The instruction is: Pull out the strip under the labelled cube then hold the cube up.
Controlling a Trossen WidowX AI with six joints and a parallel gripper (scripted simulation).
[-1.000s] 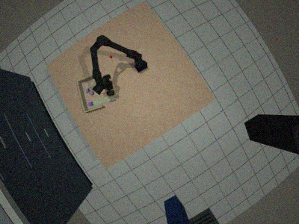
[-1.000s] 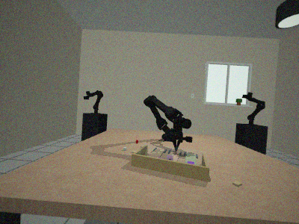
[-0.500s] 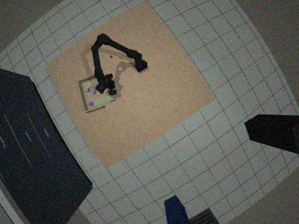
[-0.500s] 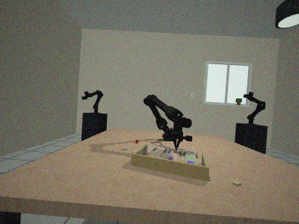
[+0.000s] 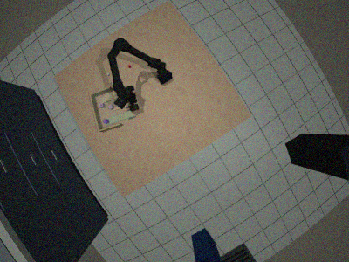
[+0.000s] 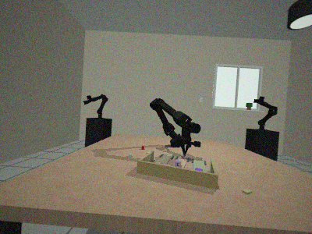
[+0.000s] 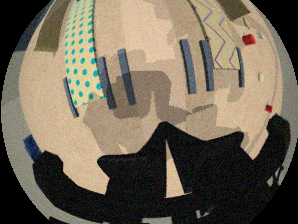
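Observation:
A shallow open tray (image 5: 93, 104) (image 6: 175, 176) on the tan table holds several patterned strips lying side by side. In the wrist view I see a teal-dotted strip (image 7: 80, 56) on the left and a zigzag strip (image 7: 222, 36) on the right, with blue bars at their near ends. The labelled pale-purple cube (image 6: 178, 164) is out of this view. My gripper (image 5: 134, 106) (image 6: 183, 154) (image 7: 162, 124) is shut to a point, low over the strips' near ends. I see nothing between the fingers.
A small red block (image 5: 129, 66) (image 6: 143, 147) (image 7: 248, 39) lies on the table behind the tray. A small pale block (image 6: 246, 191) lies at the front right. Two other arms on dark pedestals (image 6: 97, 130) (image 6: 262, 142) stand beyond the table.

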